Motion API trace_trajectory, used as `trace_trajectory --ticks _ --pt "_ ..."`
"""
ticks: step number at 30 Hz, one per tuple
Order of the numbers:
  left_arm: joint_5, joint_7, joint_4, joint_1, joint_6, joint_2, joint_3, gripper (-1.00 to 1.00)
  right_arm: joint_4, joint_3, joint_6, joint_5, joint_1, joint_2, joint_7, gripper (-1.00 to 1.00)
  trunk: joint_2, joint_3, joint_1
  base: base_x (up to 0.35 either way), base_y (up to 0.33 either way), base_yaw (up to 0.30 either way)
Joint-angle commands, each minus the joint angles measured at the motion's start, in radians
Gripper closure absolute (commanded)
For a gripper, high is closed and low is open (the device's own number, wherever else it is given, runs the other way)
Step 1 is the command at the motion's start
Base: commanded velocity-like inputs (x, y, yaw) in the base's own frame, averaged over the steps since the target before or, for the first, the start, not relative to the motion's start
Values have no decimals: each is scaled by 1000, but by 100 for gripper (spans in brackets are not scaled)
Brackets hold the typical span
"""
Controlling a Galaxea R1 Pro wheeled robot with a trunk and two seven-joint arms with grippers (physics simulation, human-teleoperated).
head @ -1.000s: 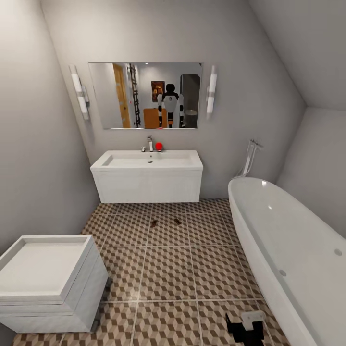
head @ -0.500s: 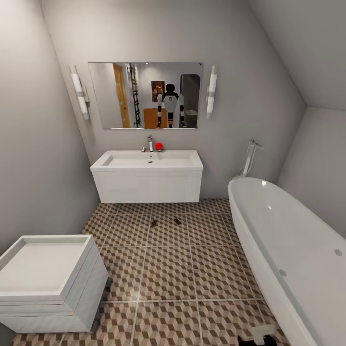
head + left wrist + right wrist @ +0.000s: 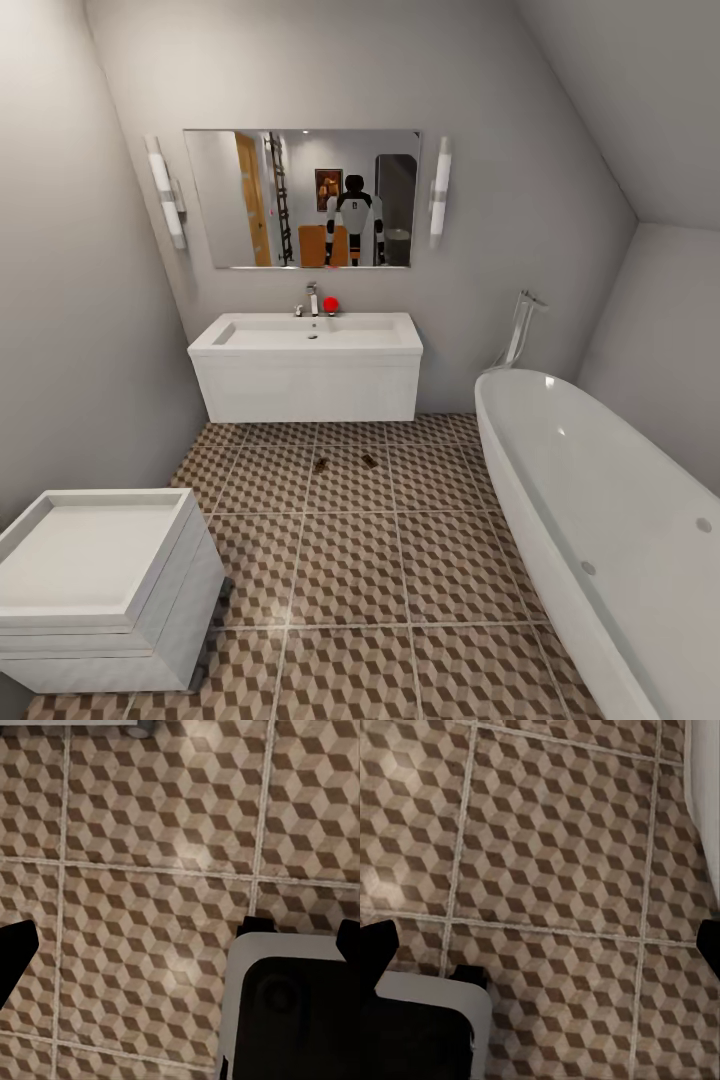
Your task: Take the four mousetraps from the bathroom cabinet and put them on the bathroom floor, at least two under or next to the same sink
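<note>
— Where are the mousetraps [image 3: 345, 463] at this moment?

— From the head camera I see two of them. They lie flat on the bathroom floor [image 3: 350, 570], side by side but apart, on the tiles just in front of the sink [image 3: 306, 365]. They are near the vanity front, not under it.

— And what about your grippers?

— The left gripper [image 3: 180, 945] hangs over the patterned tiles. I see its two dark fingertips [image 3: 15, 952] at the opposite edges of the left wrist picture, so the fingers are spread wide, with nothing between them. The right gripper [image 3: 540, 941] looks the same in its wrist picture: dark tips far apart over bare tile, holding nothing.

— What else is around?

— A white cabinet [image 3: 100, 585] at my left side and the bathtub [image 3: 610, 520] at my right. The mirror [image 3: 302, 198] above the sink reflects the robot.
</note>
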State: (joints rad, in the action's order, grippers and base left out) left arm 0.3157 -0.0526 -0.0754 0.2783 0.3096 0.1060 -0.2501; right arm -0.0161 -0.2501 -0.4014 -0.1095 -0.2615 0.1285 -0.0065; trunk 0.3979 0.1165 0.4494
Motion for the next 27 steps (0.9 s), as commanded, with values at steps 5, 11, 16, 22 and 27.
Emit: trace_trajectory --ticks 5,11,16,22,27 --pt "5 0 -3 1 4 -10 -8 -100 1 -9 -3 -10 47 24 142 -100 2 2 1 0 0 0" --pt "5 1 -3 1 3 -16 -8 -100 1 -9 0 -10 69 29 209 -100 2 2 1 0 0 0" --pt "5 -4 -2 1 3 -18 -8 -100 -3 -9 0 -10 74 24 225 -100 2 2 1 0 0 0" --pt "5 -6 -1 1 3 -27 -6 -100 -6 -7 -1 -10 74 21 226 -100 2 2 1 0 0 0" --pt "5 -7 -1 1 3 -30 -6 -100 -7 -6 -2 -10 74 20 226 -100 2 2 1 0 0 0"
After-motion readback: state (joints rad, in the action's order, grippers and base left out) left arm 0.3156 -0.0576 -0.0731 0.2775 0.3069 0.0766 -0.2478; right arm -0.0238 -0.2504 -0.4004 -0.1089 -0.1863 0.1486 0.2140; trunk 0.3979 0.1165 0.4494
